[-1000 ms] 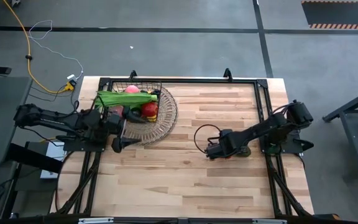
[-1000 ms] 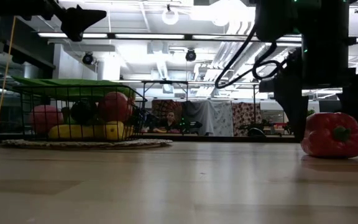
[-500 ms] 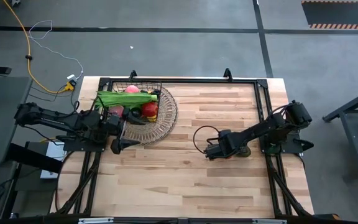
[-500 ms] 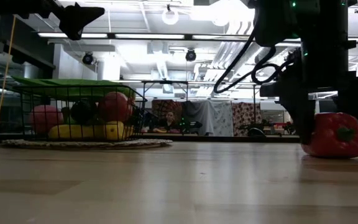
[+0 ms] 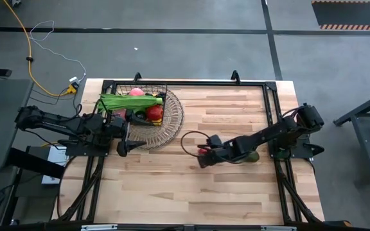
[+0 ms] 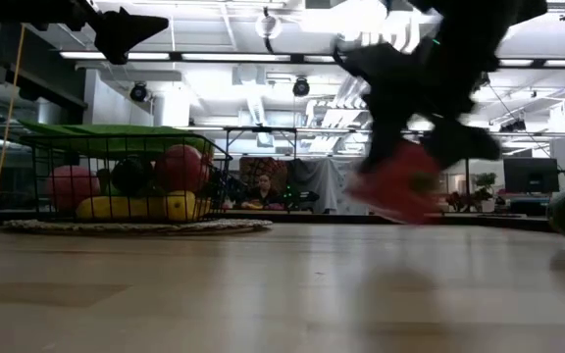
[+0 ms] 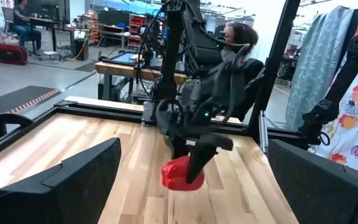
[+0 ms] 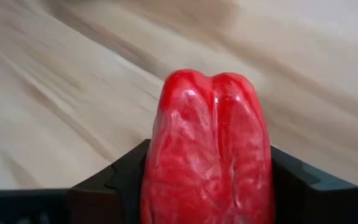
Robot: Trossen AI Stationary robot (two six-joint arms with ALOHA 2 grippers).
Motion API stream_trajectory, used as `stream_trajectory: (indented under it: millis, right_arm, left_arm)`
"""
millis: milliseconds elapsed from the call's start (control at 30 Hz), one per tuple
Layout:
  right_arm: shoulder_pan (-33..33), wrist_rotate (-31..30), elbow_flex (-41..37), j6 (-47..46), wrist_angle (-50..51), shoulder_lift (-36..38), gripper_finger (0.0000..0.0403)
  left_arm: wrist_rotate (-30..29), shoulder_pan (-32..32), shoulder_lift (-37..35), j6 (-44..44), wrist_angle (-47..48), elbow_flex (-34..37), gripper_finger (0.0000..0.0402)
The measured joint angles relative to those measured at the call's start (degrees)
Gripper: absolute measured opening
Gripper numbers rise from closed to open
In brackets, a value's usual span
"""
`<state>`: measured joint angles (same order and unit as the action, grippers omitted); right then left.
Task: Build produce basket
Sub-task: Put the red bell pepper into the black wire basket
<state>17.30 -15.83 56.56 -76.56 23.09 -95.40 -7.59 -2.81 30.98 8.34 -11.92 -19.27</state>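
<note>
Wooden table (image 5: 223, 186), wicker tray (image 5: 172, 125) nearby

No words, labels, brand marks or numbers are showing clearly enough to read in any of the views.
</note>
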Motion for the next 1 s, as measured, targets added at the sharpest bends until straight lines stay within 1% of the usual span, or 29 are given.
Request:
stream_trajectory:
  millis: [100,233,333,467,567,733,867,1000]
  right_arm:
    - [0.0,-6.1,0.0,5.9,-8.5,-0.1,0.0216]
    - [0.0,-15.8,0.0,18.4,-21.4,-0.1,0.0214]
    - [-0.9,-19.3,0.0,28.6,-32.1,-0.1,0.0214]
    - [-2.3,-19.2,0.0,39.4,-43.1,-0.1,0.0214]
    - [-3.0,-18.3,0.0,44.0,-46.3,-0.1,0.0214]
    - [-3.2,-18.2,-0.1,46.1,-47.5,-1.0,0.0214]
    - [-3.2,-18.1,-0.2,47.0,-49.0,-3.3,0.0214]
    - [-3.2,-17.9,-0.2,48.7,-52.6,-5.5,0.0214]
  left_arm:
    - [0.0,0.0,0.0,0.0,-0.1,0.0,0.0392]
    - [0.0,0.0,0.0,0.6,0.0,0.0,0.0392]
    - [0.1,0.0,0.0,1.4,0.0,0.0,0.0392]
    - [1.7,0.0,0.0,2.1,-0.2,0.0,0.0392]
    - [2.3,0.0,0.0,3.1,-0.3,0.0,0.0392]
    - [2.4,-0.1,0.7,6.0,0.1,0.0,0.0392]
    - [2.4,-1.5,2.8,6.6,-0.1,0.0,0.0392]
    - [2.4,-3.1,6.0,6.7,-3.4,0.0,0.0392]
